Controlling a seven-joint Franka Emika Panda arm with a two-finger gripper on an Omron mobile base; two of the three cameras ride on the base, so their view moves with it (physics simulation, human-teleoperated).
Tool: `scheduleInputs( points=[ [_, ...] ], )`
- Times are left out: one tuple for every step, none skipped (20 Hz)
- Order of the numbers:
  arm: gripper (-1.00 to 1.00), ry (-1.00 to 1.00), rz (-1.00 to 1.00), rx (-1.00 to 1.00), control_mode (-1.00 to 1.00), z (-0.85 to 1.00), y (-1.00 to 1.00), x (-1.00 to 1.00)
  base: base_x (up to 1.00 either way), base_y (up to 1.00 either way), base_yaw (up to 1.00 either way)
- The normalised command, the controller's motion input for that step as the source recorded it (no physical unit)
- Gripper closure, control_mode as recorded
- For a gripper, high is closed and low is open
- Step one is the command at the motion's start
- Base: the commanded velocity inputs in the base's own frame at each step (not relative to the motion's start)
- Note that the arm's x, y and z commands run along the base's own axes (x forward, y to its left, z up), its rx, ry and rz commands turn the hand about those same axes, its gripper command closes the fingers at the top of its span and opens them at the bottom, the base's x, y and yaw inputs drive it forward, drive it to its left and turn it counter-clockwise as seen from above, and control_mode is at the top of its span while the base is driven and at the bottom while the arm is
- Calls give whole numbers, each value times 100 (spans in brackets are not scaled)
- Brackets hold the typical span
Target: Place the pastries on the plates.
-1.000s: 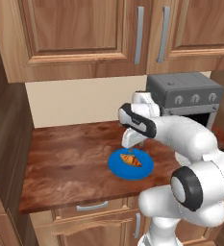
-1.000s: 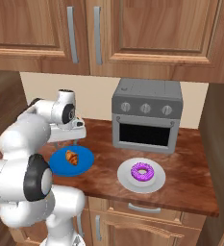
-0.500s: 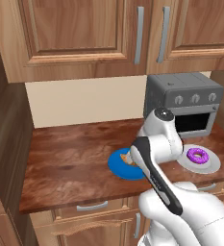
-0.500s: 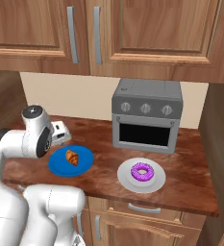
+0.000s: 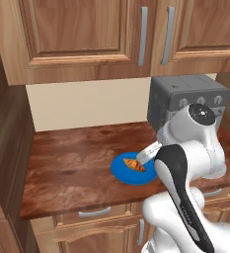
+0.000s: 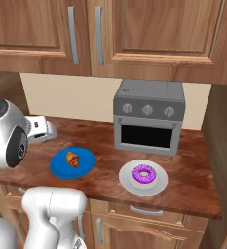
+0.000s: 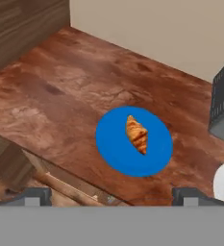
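Basically you're done, as far as I can judge. Croissant (image 7: pixel 136 134) lies flat near the middle of the blue plate (image 7: pixel 111 149), touching nothing else. Donut (image 6: pixel 143 173) sits centred on the white plate (image 6: pixel 126 181), just in front of the toaster oven (image 6: pixel 149 116) on the counter (image 6: pixel 193 180). Both plates are near each other, apart, not overlapping. Gripper (image 7: pixel 111 196) hangs above the counter's front edge, off the blue plate, fingers spread wide with nothing between them. Nothing left to place; what remains is parking the arm clear.
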Motion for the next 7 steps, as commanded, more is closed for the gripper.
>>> scheduleInputs(
  points=[
    [-100, 0, -19, 11, -100, 100, -12, -100, 0, 0, 0],
    [-100, -5, -17, 10, -100, 86, -27, -100, 0, 0, 0],
    [-100, -24, -16, 8, -100, 72, -31, -100, 0, 0, 0],
    [-100, -34, -16, 8, -100, 86, -36, -100, 0, 0, 0],
    [-100, -26, -16, 9, -100, 100, -44, -100, 0, 0, 0],
    [-100, -19, -16, 9, -100, 100, -31, -100, 0, 0, 0],
    [-100, -8, -17, 7, -100, 100, -23, -100, 0, 0, 0]
  ],
)
